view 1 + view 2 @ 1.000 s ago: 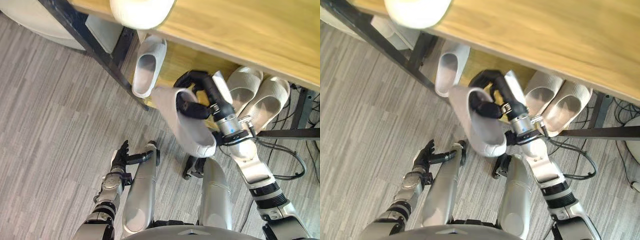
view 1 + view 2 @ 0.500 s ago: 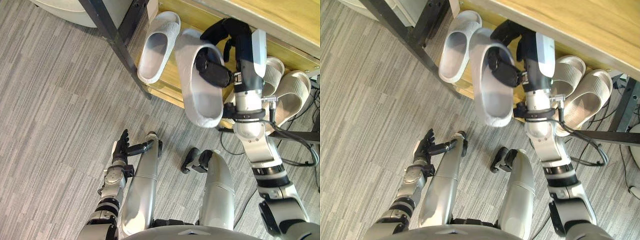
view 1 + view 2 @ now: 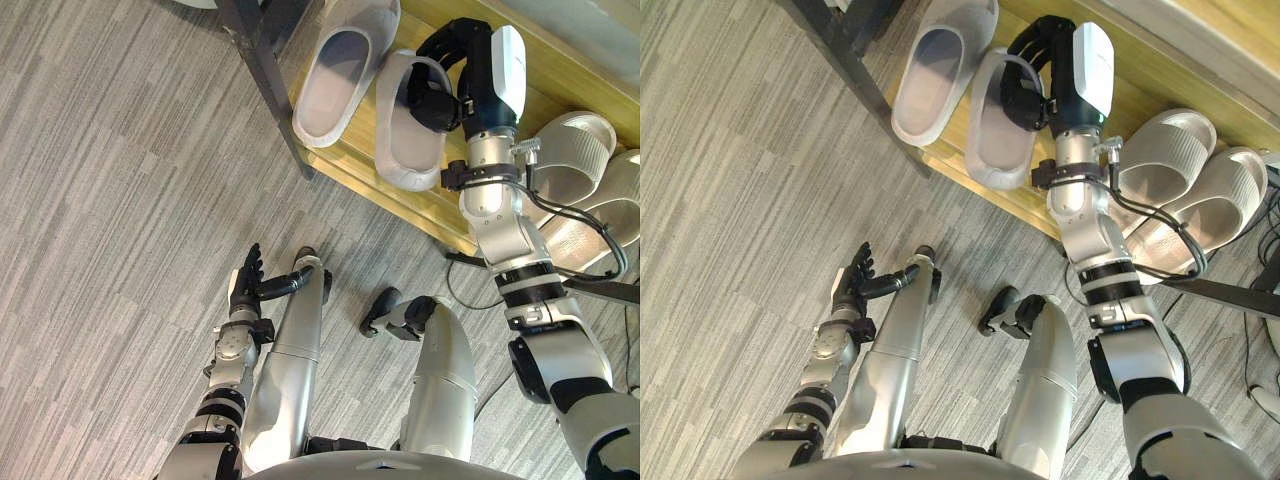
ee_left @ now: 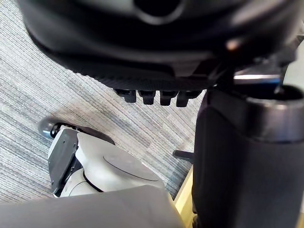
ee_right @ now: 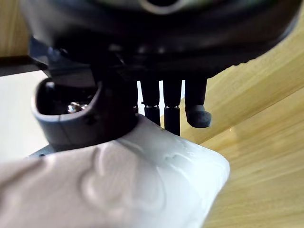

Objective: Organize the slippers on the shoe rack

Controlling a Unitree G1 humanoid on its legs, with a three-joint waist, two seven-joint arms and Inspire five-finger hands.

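Note:
My right hand (image 3: 448, 72) is shut on a pale grey slipper (image 3: 408, 152), thumb inside its opening and fingers round its edge, as it lies on the wooden lower shelf (image 3: 400, 195) of the shoe rack. The same slipper (image 5: 142, 185) fills the right wrist view under the fingers (image 5: 172, 111). A matching slipper (image 3: 335, 88) lies just left of it on the shelf. Two ribbed beige slippers (image 3: 1160, 165) sit further right on the rack. My left hand (image 3: 244, 290) hangs low over the floor, fingers straight, holding nothing.
A dark metal rack leg (image 3: 275, 80) runs diagonally left of the slippers. Grey striped carpet (image 3: 120, 200) covers the floor to the left. Cables (image 3: 1160, 260) trail under the rack at the right.
The view has shifted. My right hand has carried the slipper down and set it on the lower shelf beside its mate. The left hand has stayed low.

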